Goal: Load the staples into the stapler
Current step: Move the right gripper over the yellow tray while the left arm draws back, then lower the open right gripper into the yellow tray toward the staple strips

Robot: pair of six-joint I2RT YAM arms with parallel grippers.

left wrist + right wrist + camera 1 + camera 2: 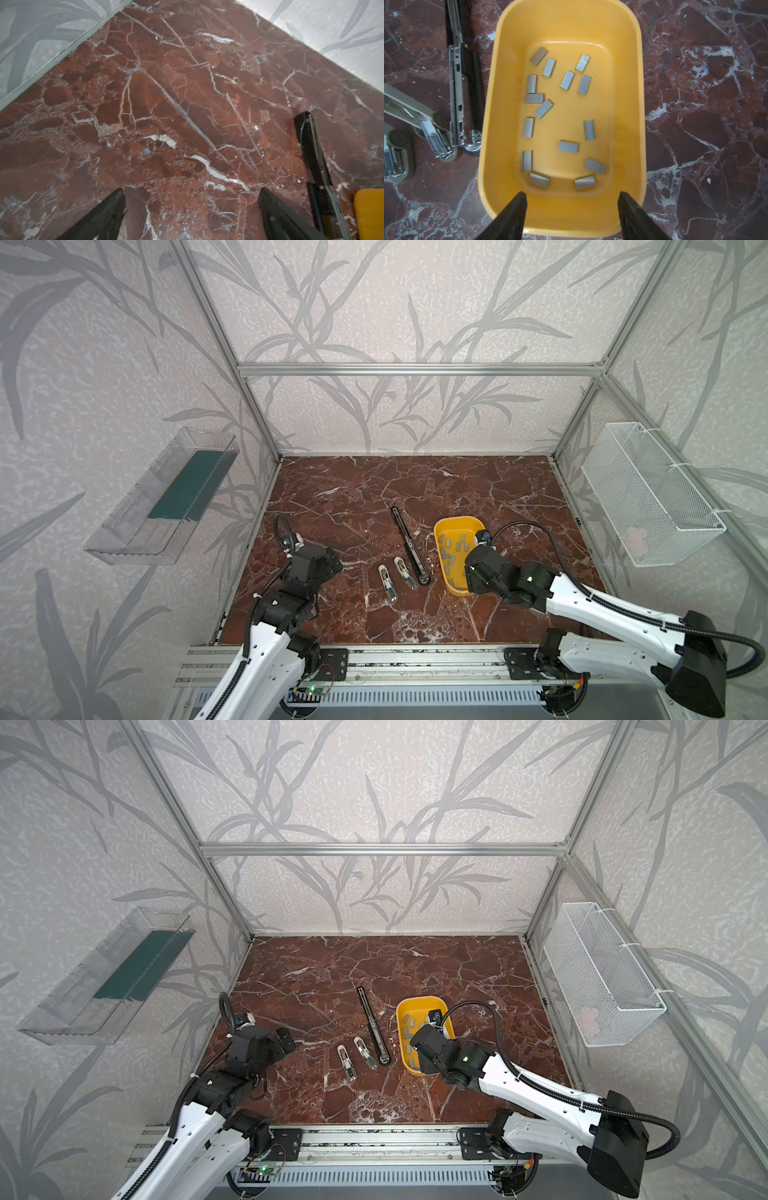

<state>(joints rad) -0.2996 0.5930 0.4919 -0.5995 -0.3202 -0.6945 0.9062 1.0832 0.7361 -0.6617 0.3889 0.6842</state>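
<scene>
Plainly, the right gripper (pixel 572 195) hangs over the near end of the yellow tub (pixel 492 104), its jaws moderately apart with nothing between them and touching nothing. The left gripper (pixel 191 191) stands spread wide, also empty, over bare marble tabletop (pixel 166 104) well to the left of the tub.

All the staples (pixel 544 108) lie loose on the tub's floor, some flat, a few leaning at the foot of the wall nearest the right gripper. Only the right wrist view shows each strip singly; in both top views they are grey flecks (pixel 457 547), and the right arm covers the tub's near right corner. The left wrist view catches just a corner of the tub (pixel 369 214) and no staples.

The black stapler (pixel 455 83), opened out flat, lies just beside the tub's left wall, and two cream mini staplers (pixel 387 581) sit left of that. Beyond the tub's far end the marble runs bare to the back wall; to its right a narrower bare band reaches the frame rail.
</scene>
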